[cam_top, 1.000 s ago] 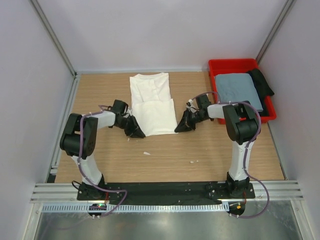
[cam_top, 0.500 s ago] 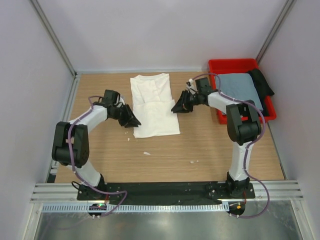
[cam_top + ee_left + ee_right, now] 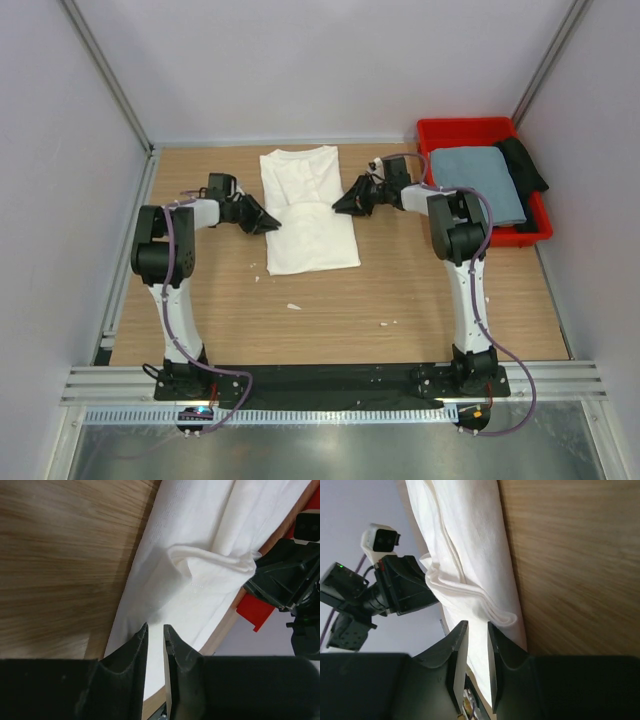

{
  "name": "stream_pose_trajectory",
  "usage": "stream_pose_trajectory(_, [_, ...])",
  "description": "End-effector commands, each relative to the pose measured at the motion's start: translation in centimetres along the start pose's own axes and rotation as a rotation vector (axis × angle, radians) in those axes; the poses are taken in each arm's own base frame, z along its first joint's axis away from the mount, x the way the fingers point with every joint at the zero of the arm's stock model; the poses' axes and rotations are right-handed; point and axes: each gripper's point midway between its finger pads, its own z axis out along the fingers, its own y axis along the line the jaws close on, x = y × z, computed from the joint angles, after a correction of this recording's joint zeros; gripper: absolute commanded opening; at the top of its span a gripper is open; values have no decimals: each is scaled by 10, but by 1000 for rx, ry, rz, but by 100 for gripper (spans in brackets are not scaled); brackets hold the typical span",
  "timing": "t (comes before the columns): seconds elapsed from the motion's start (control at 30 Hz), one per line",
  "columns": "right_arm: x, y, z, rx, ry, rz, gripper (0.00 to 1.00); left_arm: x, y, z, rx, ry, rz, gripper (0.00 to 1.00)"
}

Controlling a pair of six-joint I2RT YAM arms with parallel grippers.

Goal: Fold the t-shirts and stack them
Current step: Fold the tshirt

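Note:
A white t-shirt (image 3: pixel 310 235) lies as a long folded strip in the middle of the table. A raised fold lip crosses its middle (image 3: pixel 200 575) (image 3: pixel 470 587). My left gripper (image 3: pixel 272 224) (image 3: pixel 155 626) points at the strip's left edge, low over the cloth, jaws slightly apart with nothing between them. Opposite it, my right gripper (image 3: pixel 338 208) (image 3: pixel 477 623) faces the right edge, open and empty. The grey-blue t-shirt (image 3: pixel 478 180) lies folded in the red bin (image 3: pixel 465 127). No red print shows on the white shirt.
A black cloth (image 3: pixel 522 160) hangs over the bin's far right side. Two small white scraps (image 3: pixel 293 306) (image 3: pixel 385 323) lie on the wood nearer the arm bases. Frame posts and white walls close in the table on three sides.
Both grippers have moved from the shirt's near corners to the sides of its middle. The right jaws have parted. The shirt's near edge stays where it was.

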Motion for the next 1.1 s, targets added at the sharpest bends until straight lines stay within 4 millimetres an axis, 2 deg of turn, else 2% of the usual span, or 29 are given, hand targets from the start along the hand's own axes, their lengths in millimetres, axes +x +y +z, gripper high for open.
stream_pose_trajectory(0.0, [-27, 8, -7, -69, -82, 15, 29, -27, -4, -8, 68, -67, -7, 20])
stream_pose_trajectory(0.1, [-34, 2, -18, -52, -115, 44, 34, -20, 14, -13, 27, -46, -9, 20])
stream_pose_trajectory(0.13, [-36, 0, -21, -37, -120, 48, 35, -18, 13, -18, 28, -48, 6, 20])
stream_pose_trajectory(0.17, [-30, -5, -23, 4, -101, 70, 36, -12, 17, -22, 11, -35, 7, 20])
stream_pose_trajectory(0.2, [-34, 1, -29, 34, -114, 17, 37, -8, 19, -25, 0, -30, 33, 24])
stream_pose_trajectory(0.23, [-32, 4, -32, 60, -111, -10, 38, -6, 11, -36, 7, -44, 56, 28])
stream_pose_trajectory(0.27, [-22, -1, -38, 118, -83, 7, 44, 0, 11, -43, -11, -34, 51, 33])
stream_pose_trajectory(0.3, [-26, 4, -45, 159, -104, -26, 45, 5, 11, -49, -13, -37, 65, 42])
stream_pose_trajectory(0.33, [-25, 12, -56, 182, -106, -112, 47, 7, 7, -57, -15, -50, 94, 45])
stream_pose_trajectory(0.37, [-16, 10, -67, 240, -85, -102, 50, 13, -3, -76, -23, -66, 119, 47])
stream_pose_trajectory(0.43, [-13, 15, -88, 328, -113, -160, 53, 13, -3, -95, -85, -109, 149, 52])
stream_pose_trajectory(0.47, [-4, 13, -98, 363, -92, -176, 56, 23, 0, -109, -129, -102, 164, 53])
stream_pose_trajectory(0.53, [12, 3, -109, 417, -77, -173, 59, 34, 10, -122, -187, -101, 153, 54])
stream_pose_trajectory(0.57, [20, 11, -119, 423, -82, -186, 63, 45, 18, -126, -223, -76, 113, 54])
stream_pose_trajectory(0.6, [38, -2, -122, 448, -57, -155, 64, 52, 16, -133, -220, -87, 92, 52])
stream_pose_trajectory(0.63, [48, -5, -125, 451, -53, -138, 64, 60, 22, -134, -222, -81, 56, 51])
stream_pose_trajectory(0.67, [51, 9, -132, 415, -97, -134, 65, 73, 31, -129, -210, -71, -40, 50])
stream_pose_trajectory(0.7, [73, -9, -131, 425, -75, -68, 65, 81, 26, -131, -168, -84, -68, 48])
stream_pose_trajectory(0.73, [80, -9, -131, 407, -93, -35, 65, 84, 26, -130, -143, -99, -99, 47])
stream_pose_trajectory(0.77, [73, 3, -129, 336, -158, -63, 65, 82, 22, -128, -107, -132, -123, 45])
stream_pose_trajectory(0.8, [91, -3, -132, 317, -187, 30, 65, 91, 32, -123, -105, -125, -203, 44])
stream_pose_trajectory(0.83, [97, 1, -130, 291, -212, 35, 65, 91, 31, -122, -92, -134, -221, 43])
stream_pose_trajectory(0.87, [93, 8, -128, 247, -264, 21, 65, 93, 33, -119, -99, -130, -241, 43])
stream_pose_trajectory(0.9, [103, 1, -130, 248, -293, 74, 65, 97, 40, -114, -114, -119, -307, 42])
stream_pose_trajectory(0.97, [108, 10, -125, 197, -333, 51, 65, 96, 41, -108, -84, -138, -347, 42])
stream_pose_trajectory(1.0, [115, -4, -125, 227, -351, 72, 65, 102, 50, -104, -89, -139, -383, 43])
stream_pose_trajectory(1.03, [120, 0, -123, 205, -357, 93, 65, 101, 50, -102, -79, -152, -414, 43])
stream_pose_trajectory(1.07, [124, -6, -120, 193, -367, 98, 64, 102, 47, -98, -67, -158, -409, 43])
